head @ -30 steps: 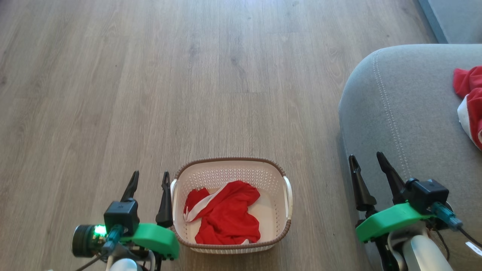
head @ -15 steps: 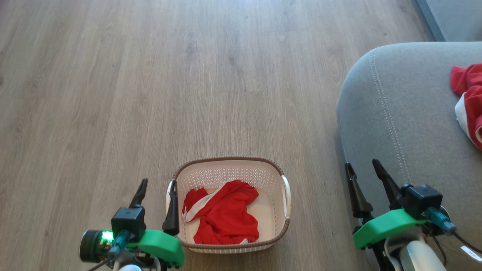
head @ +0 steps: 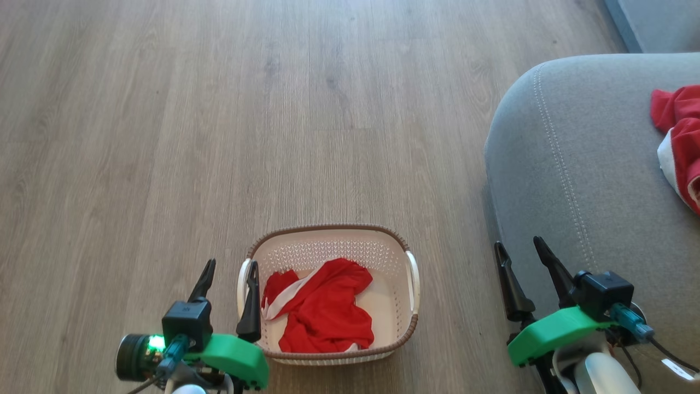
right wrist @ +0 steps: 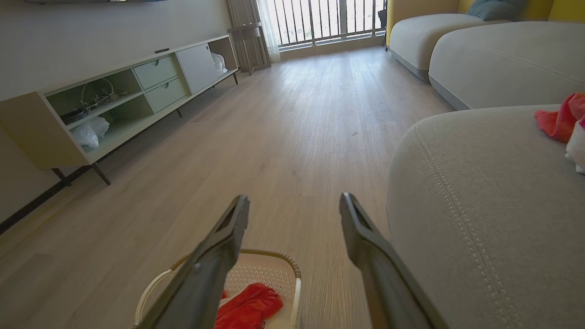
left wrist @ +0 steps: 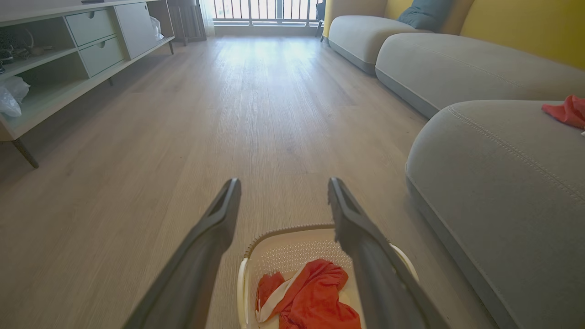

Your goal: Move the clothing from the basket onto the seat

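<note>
While the plank floor (head: 273, 109) is running across the head view, the left hand (head: 231, 264) is hovering at the lower left, its two dark fingers spread apart and gripping nothing. Its inner finger is showing against the left white handle (head: 239, 284) of the basket (head: 328, 226); I cannot tell whether the two are touching. The basket is sitting on the floor just right of that hand, its brown rim facing up. Inside it a red garment (head: 322, 312) with a white trim band is lying crumpled, bunching toward the left and near side and leaving some of the cream bottom showing on the right.

Further right, across a strip of floor, the right hand (head: 517, 242) is hovering at the lower right, its fingers also spread and holding nothing, their tips showing against the near left edge of the seat (head: 574, 164). The grey seat is taking up the right side, its rounded corner and pale double stitch line facing the floor. At the far right a second red garment (head: 678, 131) with white trim is lying on the seat, with the picture's edge cutting it off.

In the left wrist view, a low cabinet (left wrist: 68, 59) with drawers is standing along the left, and the basket is showing low between that hand's spread fingers.
</note>
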Tool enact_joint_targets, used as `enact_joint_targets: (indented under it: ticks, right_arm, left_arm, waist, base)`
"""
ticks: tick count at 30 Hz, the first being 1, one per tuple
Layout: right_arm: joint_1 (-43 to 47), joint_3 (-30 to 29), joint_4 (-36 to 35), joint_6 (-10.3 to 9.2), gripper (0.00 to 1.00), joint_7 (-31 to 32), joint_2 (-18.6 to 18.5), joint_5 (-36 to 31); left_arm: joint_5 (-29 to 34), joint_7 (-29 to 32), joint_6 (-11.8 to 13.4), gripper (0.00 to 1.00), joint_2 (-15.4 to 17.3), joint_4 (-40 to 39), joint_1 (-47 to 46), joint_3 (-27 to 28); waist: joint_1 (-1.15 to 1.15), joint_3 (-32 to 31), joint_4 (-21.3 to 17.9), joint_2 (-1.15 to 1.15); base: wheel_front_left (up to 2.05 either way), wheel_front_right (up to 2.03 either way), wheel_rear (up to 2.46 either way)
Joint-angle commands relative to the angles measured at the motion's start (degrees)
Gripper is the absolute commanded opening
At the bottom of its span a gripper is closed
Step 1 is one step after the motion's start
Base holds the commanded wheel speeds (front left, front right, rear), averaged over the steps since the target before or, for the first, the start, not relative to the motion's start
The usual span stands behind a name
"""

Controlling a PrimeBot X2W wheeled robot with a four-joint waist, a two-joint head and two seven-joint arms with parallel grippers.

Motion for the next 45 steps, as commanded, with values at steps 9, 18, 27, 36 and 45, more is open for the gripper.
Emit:
enact_joint_targets:
  ticks: [9,18,27,36,45]
  right_arm:
    - [-2.0,0.8,-1.1,-0.02,1.0,-0.5,-0.1,-0.7]
    - [-2.2,0.8,-0.8,-0.02,1.0,-0.5,0.0,-0.6]
    - [-2.3,0.8,-0.5,-0.02,1.0,-0.5,-0.2,-0.7]
    - [-2.1,1.1,0.8,-0.02,1.0,-0.5,-0.5,-0.7]
    - [-4.8,-1.1,0.9,-0.02,1.0,-0.5,-0.5,-2.0]
  left_arm:
    - [0.0,-0.3,0.2,1.0,-0.1,-2.1,-1.7,1.4]
    - [0.2,-0.3,0.1,1.0,-0.1,-2.2,-1.7,1.5]
    - [0.2,-0.3,-0.2,1.0,-0.1,-2.1,-1.9,1.5]
    - [-0.1,-0.3,0.0,1.0,-0.1,-2.0,-1.9,0.8]
    - [1.5,-0.3,0.0,1.0,-0.1,0.6,-5.8,-0.3]
  waist:
    - [0.0,0.3,0.1,0.0]
    - [0.0,0.5,0.0,0.0]
    - [0.0,0.7,-0.3,0.0]
    - [0.0,1.0,-1.0,0.0]
    - [0.0,10.1,-2.4,0.0]
  base:
    - [0.0,0.0,0.0]
    - [0.0,0.0,0.0]
    - [0.0,0.0,0.0]
    - [0.0,0.0,0.0]
    - [0.0,0.0,0.0]
